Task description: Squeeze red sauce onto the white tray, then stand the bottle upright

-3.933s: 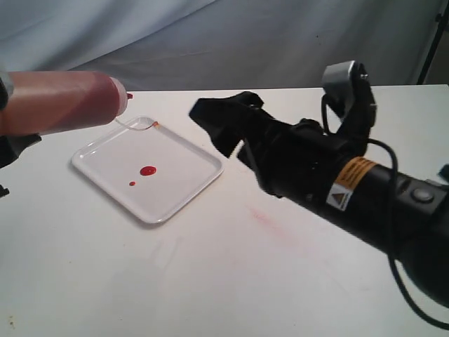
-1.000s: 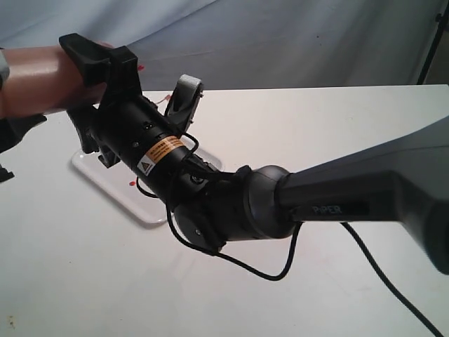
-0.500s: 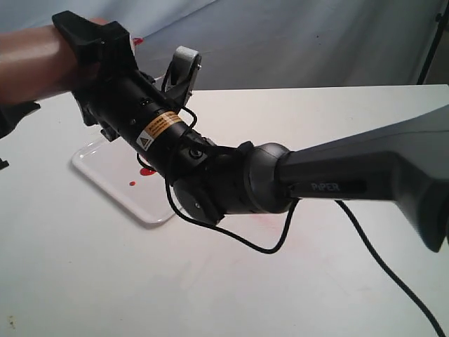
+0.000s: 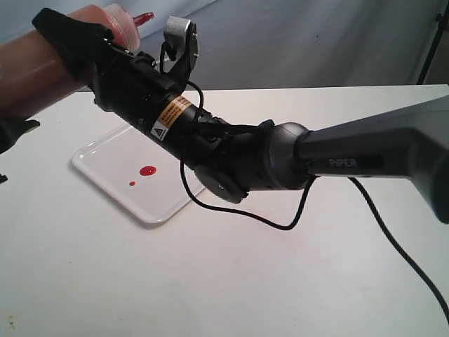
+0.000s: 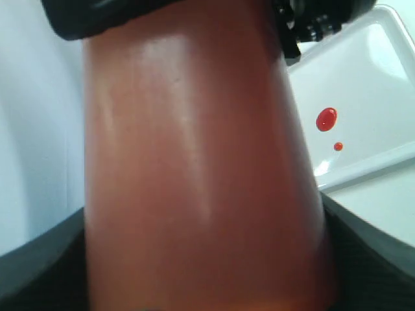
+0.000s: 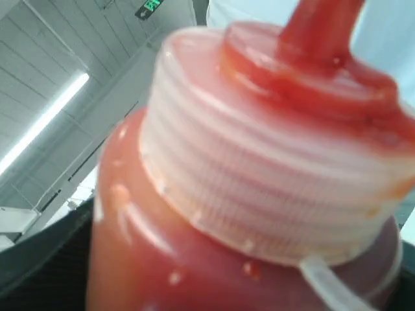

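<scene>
The bottle (image 4: 31, 67) is in the air at the upper left, tilted with its red nozzle (image 4: 144, 17) pointing up and to the right. My left gripper (image 5: 204, 259) is shut on its lower body, dark fingers (image 5: 373, 259) on either side. My right gripper (image 4: 88, 49) reaches across from the right and is clamped just below the ribbed collar (image 6: 259, 155); one finger (image 6: 39, 259) shows beside the bottle (image 6: 194, 272). Below lies the white tray (image 4: 105, 158), holding the red sauce (image 4: 147, 170) as a round blob with a tiny dot (image 4: 132, 183). The blob (image 5: 326, 118) also shows in the left wrist view.
The right arm (image 4: 365, 161) spans the table from the right edge, its black cable (image 4: 280, 226) looping down to the tabletop. A faint pinkish smear (image 4: 270, 216) marks the white table near the tray. A grey backdrop hangs behind, with a dark stand leg (image 4: 429, 42) at far right.
The bottle has tipped from nearly level to nozzle-up. The right gripper has risen and swung left with it, so the sauce blob on the tray is in view again.
</scene>
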`<state>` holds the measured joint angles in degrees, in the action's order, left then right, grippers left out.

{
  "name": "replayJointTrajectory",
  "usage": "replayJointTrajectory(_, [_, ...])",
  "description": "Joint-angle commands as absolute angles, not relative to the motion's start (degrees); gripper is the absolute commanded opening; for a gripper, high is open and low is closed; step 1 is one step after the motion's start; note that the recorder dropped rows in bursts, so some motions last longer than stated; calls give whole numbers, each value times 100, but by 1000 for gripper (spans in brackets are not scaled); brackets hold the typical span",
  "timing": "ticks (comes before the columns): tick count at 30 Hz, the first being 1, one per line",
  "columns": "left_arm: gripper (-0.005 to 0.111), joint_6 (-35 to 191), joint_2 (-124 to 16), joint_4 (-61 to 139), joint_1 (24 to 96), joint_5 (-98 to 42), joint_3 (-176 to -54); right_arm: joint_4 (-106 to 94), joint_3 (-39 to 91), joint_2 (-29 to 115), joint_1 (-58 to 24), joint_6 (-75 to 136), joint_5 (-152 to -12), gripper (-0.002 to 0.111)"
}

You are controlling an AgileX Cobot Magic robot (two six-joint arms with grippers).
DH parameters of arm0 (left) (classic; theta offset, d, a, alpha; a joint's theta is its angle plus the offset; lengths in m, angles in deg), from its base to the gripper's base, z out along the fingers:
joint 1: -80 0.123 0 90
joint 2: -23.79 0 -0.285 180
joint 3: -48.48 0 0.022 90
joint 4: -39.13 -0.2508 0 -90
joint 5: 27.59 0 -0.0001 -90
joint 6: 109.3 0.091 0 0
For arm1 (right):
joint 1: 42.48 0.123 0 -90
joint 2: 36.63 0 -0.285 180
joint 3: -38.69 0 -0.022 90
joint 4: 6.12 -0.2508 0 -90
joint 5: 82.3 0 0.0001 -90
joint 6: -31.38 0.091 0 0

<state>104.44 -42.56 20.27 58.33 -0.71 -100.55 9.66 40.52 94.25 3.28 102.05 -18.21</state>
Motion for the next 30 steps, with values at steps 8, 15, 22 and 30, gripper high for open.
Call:
replayJointTrajectory(8, [0, 10545, -4280, 2810, 5772, -206, -10051, 4170, 4125, 8912, -123, 8846, -2454, 3])
replayJointTrajectory(15, [0, 10586, -4658, 3693, 5772, -514, -10051, 6021, 4125, 8055, -136, 9027, -4051, 0])
replayJointTrajectory(22, [2, 10586, -5031, 4580, 5772, -1238, -10051, 8341, 4125, 7633, -136, 10424, -5085, 0])
replayJointTrajectory(30, [19, 10586, -5124, 5114, 5772, -1379, -10051, 9383, 4125, 7604, -136, 11277, -4830, 0])
